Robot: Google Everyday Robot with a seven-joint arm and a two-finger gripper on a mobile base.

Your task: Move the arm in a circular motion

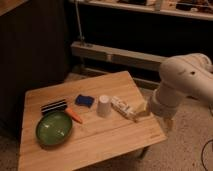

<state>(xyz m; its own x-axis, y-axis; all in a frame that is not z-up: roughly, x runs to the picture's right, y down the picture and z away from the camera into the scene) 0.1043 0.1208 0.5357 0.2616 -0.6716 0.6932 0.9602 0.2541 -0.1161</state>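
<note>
1. Where a dark panel fills the left of the room, a wooden table [95, 145] stands on a speckled floor. A pale rail [115, 54] runs behind it and a shelf [150, 9] crosses the top.
2. Six things lie on the table, one of each, counted from the left: a green bowl [52, 129] near the front left corner; a black-and-white striped block [53, 106] just behind it; a small orange piece [75, 117] at the bowl's right rim; a blue pad [84, 101]; a white cup [103, 106] standing mouth down; and a white tube [124, 108] lying on its side, slanting toward the right edge.
3. One arm [186, 84] fills the right side, off the table's right edge. Its thick cream segments come in from the right border, and its long segment rises to the left before the wrist drops down, toward the table's front right corner.
4. One tan gripper [155, 118] hangs at the arm's low end, just beside the tube's right end and over the table edge. It is spread.
5. A dark cable [206, 154] curls on the floor at the far right.
</note>
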